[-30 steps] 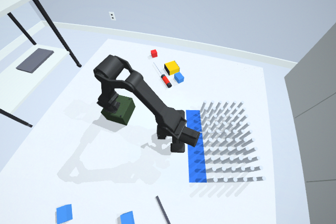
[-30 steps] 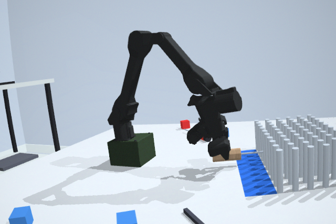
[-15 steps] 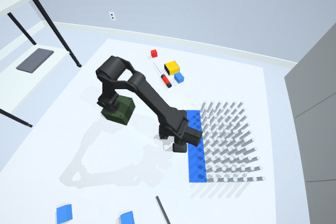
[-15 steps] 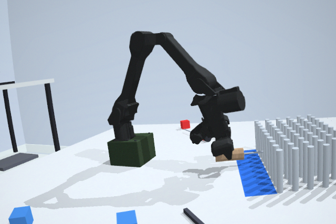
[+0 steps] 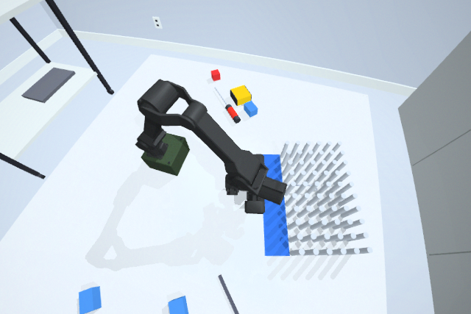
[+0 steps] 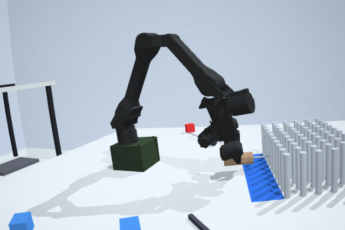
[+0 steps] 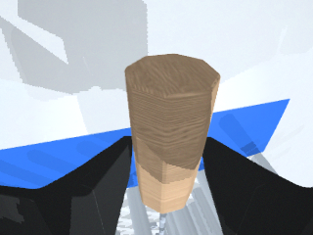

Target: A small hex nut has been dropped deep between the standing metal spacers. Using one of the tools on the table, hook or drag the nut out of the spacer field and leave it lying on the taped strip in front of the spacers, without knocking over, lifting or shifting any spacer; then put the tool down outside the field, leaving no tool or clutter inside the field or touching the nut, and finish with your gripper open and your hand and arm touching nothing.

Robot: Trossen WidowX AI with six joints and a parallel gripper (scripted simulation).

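Note:
My gripper is shut on the wooden handle of a thin-rod tool. It holds the handle roughly level, a little above the table in front of the blue taped strip. The tool's metal rod reaches over the strip and in among the standing metal spacers. The spacers stand upright in rows. The rod's far end and the hex nut cannot be made out in any view.
A red-handled tool lies beside a yellow block and a blue block, with a red cube behind. Near the front are a dark bar and two blue blocks.

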